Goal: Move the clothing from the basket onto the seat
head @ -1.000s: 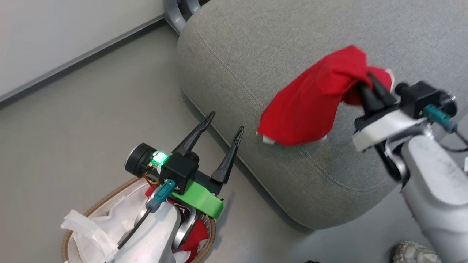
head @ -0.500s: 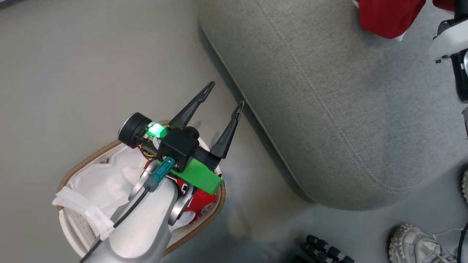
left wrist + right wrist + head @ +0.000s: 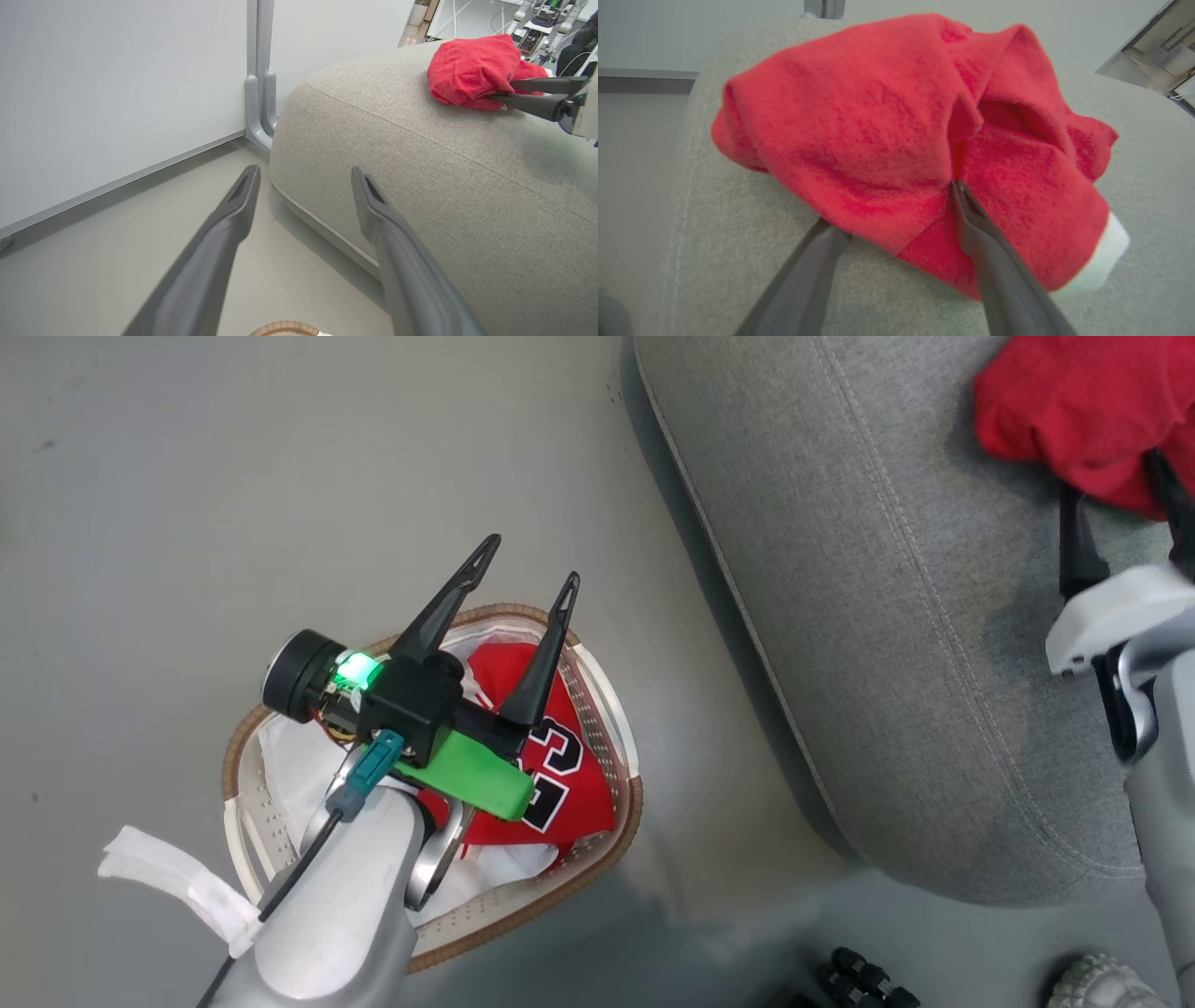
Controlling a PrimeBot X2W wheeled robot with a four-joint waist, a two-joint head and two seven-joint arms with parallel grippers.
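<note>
hovering above the basket (image 3: 635, 803), the left end effector (image 3: 530, 560) has its two fingers spread wide with nothing between them. below it the jersey (image 3: 560, 775) lies crumpled on the white liner (image 3: 280, 765), its 23 facing up. over on the seat (image 3: 887, 616), the plain red garment (image 3: 878, 116) rests in a heap. the right end effector (image 3: 892, 204) is parted too, not clamped: one finger is tucked at the cloth's lower edge and the other lies across a fold.

first danger, as i judge it, is that fold. if the right arm pulls back with cloth caught on a finger, the garment could drag along toward the seat's edge and the floor (image 3: 187, 476) (soft, nappy cloth tends to cling). second danger: a dive for the jersey may pinch the liner with it and hoist the light basket too.

now the views. the right wrist view gives the finger-to-cloth contact up close, plus a white cuff (image 3: 1106, 252), where the head view has that contact cramped at its corner. the head view supplies the jersey and the basket's inside, which the left wrist view, aimed across the floor at the seat, misses.
</note>
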